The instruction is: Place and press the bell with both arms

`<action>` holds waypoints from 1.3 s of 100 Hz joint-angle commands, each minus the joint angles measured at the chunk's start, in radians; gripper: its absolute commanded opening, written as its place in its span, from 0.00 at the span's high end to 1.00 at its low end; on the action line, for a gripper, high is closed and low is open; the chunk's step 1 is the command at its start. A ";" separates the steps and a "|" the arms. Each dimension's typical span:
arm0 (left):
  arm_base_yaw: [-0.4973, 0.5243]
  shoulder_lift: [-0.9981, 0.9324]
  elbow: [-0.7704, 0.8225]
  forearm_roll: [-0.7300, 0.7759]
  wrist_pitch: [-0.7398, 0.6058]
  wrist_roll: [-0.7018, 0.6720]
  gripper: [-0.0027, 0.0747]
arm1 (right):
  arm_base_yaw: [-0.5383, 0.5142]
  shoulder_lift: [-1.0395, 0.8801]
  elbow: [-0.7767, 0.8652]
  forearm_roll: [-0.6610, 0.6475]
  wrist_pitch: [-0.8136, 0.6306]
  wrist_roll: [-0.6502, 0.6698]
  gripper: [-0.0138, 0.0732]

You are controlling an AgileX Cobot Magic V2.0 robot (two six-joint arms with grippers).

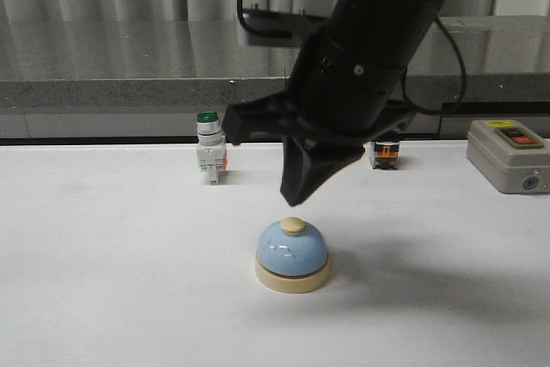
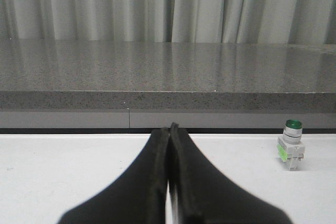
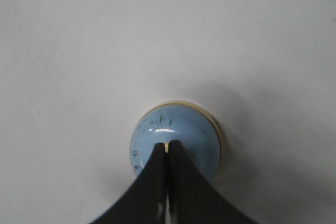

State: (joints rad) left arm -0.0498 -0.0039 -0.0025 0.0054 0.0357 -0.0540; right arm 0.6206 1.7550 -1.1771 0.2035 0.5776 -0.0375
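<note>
The right gripper (image 3: 168, 145), its 2 fingers pressed together, points at the bell (image 3: 176, 142), covering the dome's centre and 6 o'clock side.

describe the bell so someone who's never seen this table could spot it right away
On the white table, look near the middle, just below the tip of the big black right gripper. There sits the bell, a light-blue dome on a cream base with a cream button. The green-capped switch and grey button box behind are boxy.
</note>
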 commanded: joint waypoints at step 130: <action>0.001 -0.032 0.055 0.002 -0.081 -0.011 0.99 | -0.516 -1.392 0.761 -0.088 -0.357 -0.015 0.91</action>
State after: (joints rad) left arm -0.0498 -0.0039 -0.0025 0.0054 0.0357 -0.0540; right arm 0.1114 0.4243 -0.4125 0.1159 0.2957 -0.0459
